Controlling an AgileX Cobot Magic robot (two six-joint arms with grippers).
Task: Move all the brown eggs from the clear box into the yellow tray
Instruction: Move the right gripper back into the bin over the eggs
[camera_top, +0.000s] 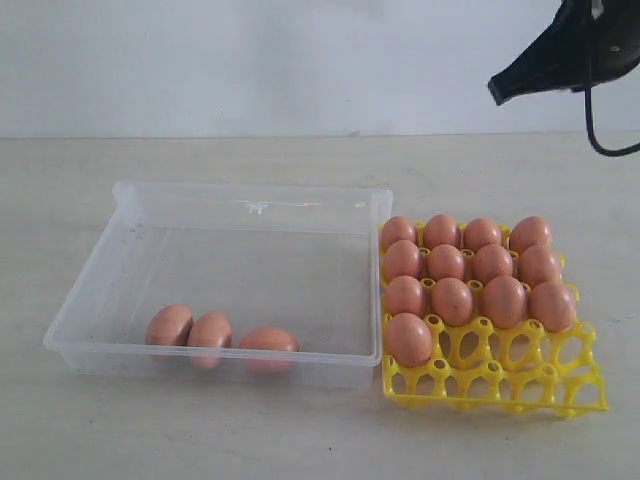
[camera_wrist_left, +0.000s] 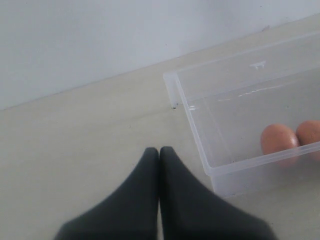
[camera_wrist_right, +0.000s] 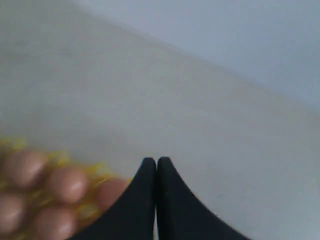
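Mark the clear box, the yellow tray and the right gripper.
clear box (camera_top: 260, 270): exterior view, its bare floor.
yellow tray (camera_top: 492, 367): exterior view, a post by its empty front cups.
right gripper (camera_wrist_right: 156, 161): right wrist view, between its closed fingertips.

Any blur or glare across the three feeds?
Exterior view: sharp, even light, small glare fleck on the clear box. Left wrist view: in focus, glare streaks on the box. Right wrist view: blurred, brown eggs and yellow tray smeared.
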